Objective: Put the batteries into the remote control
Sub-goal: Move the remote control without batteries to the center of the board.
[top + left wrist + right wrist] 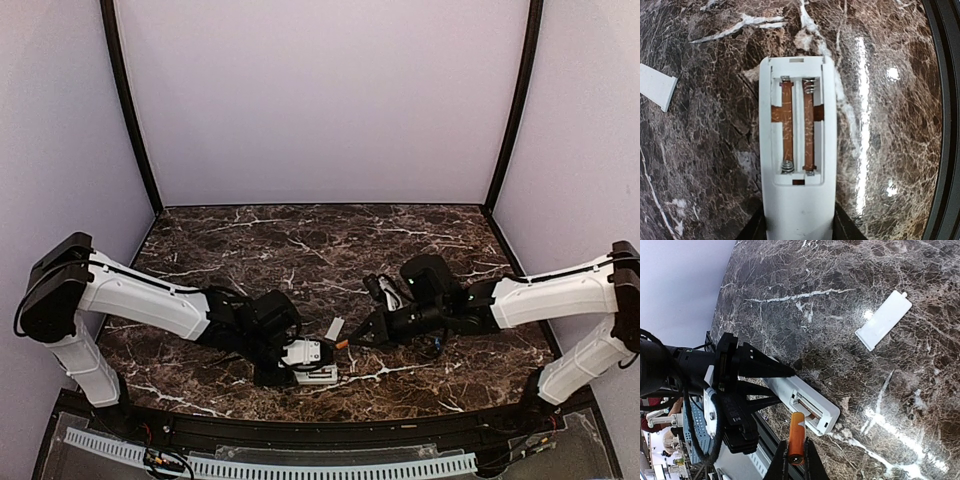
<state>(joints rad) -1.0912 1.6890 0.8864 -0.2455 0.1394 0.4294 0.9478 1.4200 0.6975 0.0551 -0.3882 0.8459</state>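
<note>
The slim white plastic remote control [796, 165] lies back-up near the marble surface [300, 240]'s 6 o'clock edge, bay empty, left claw [799, 231] clamping its end. Right claw [795, 460] pinches the small orange cylinder battery [796, 437]; looks light and slick, so grip mid-body. White cover piece [884, 320] at 1 o'clock.

overhead rear view plus two close wrist views, remote control [796, 150] shared
</note>
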